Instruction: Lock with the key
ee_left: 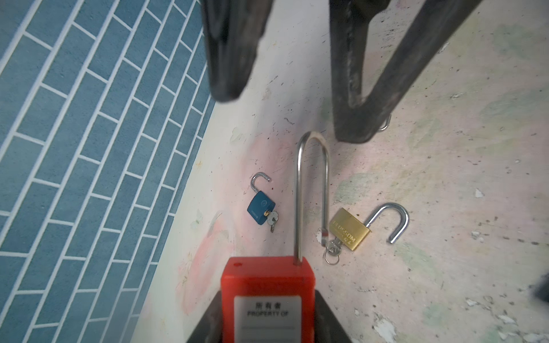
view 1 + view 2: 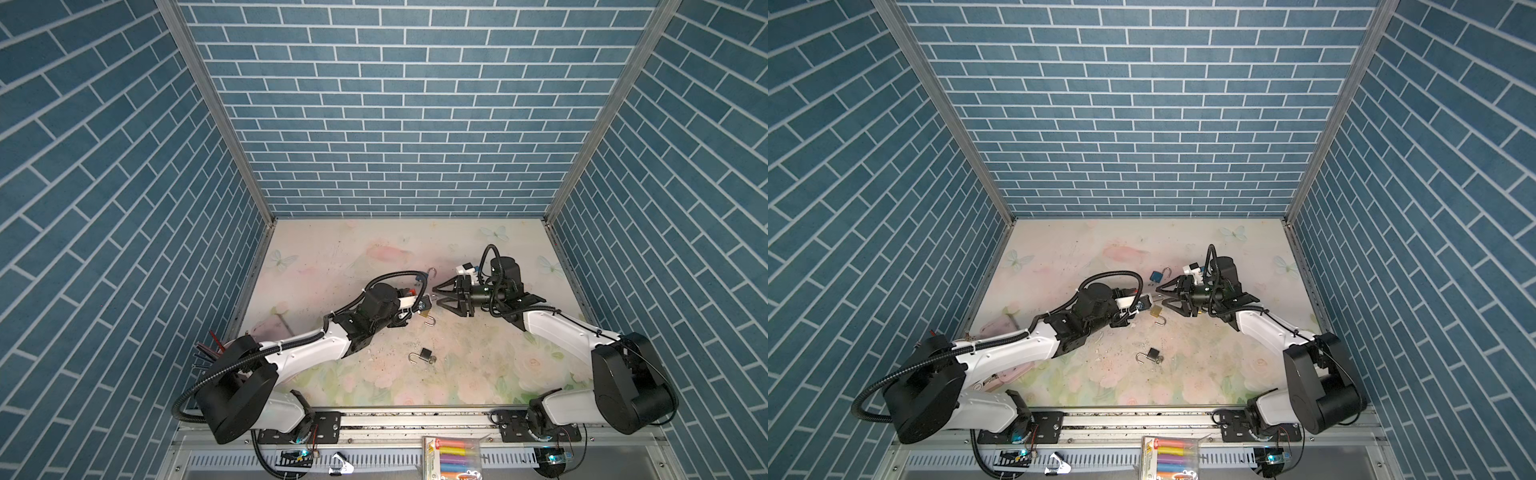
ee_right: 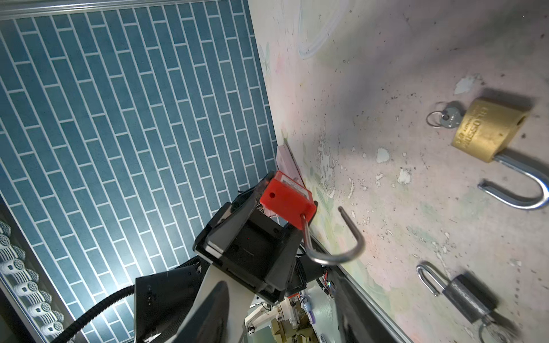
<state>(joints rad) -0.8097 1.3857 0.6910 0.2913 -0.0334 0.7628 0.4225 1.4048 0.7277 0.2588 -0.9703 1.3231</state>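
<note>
The left gripper [image 2: 419,302] was clenched on the body of the red padlock [image 1: 267,285], which it held above the middle of the table [image 2: 374,257]. The long shackle [image 1: 312,166] was open and pointed right, toward the right gripper [image 2: 435,296]. That gripper's fingers [image 1: 350,118] were spread on both sides of the shackle's bend; I could not tell if they touched it. On the table lay a blue padlock [image 2: 1157,276] farther away, a brass padlock [image 1: 350,228] just on the near side, and a dark padlock [image 2: 424,354] nearest, all with open shackles.
</note>
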